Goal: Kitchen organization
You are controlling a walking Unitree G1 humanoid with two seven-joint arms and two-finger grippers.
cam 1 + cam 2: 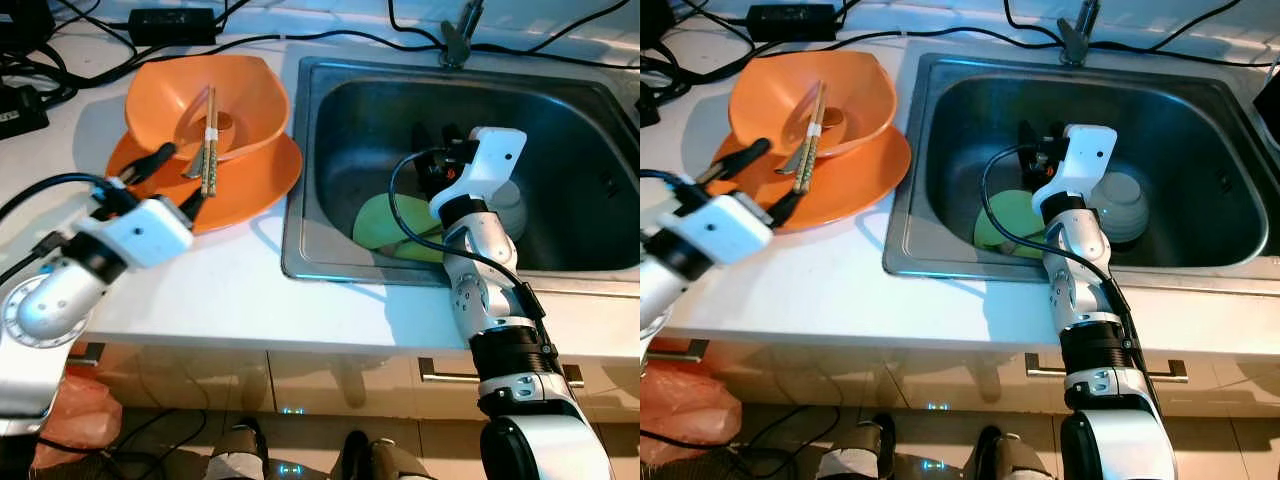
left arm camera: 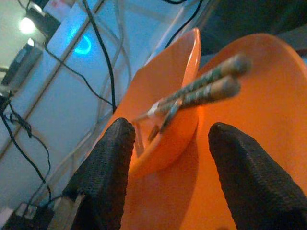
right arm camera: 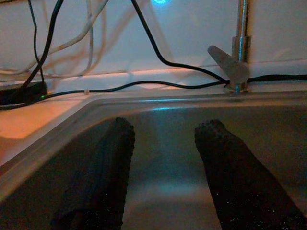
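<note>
On the white bench (image 1: 250, 270) an orange bowl (image 1: 245, 100) sits on an orange plate (image 1: 255, 180), just left of the steel sink (image 1: 300, 200), and a pair of chopsticks (image 1: 209, 140) leans in the bowl with its upper ends over the rim. The left end effector (image 1: 165, 180) hovers at the near edge of the plate, its two black fingers spread apart and grasping nothing. The left wrist view shows what the head views also show: between the fingertips (image 2: 112, 158) the chopsticks (image 2: 201, 91) appear patterned and bound by a pale band. The right end effector (image 1: 1035, 150) is held over the sink, above a green plate (image 1: 1005, 215) and a grey bowl (image 1: 1122, 205) on the basin floor. Its fingers (image 3: 100, 177) show plainly in the right wrist view, parted and empty, pointing toward the back wall of the basin and the faucet (image 3: 235, 62), with black cables (image 3: 144, 84) trailing along the rim.
</note>
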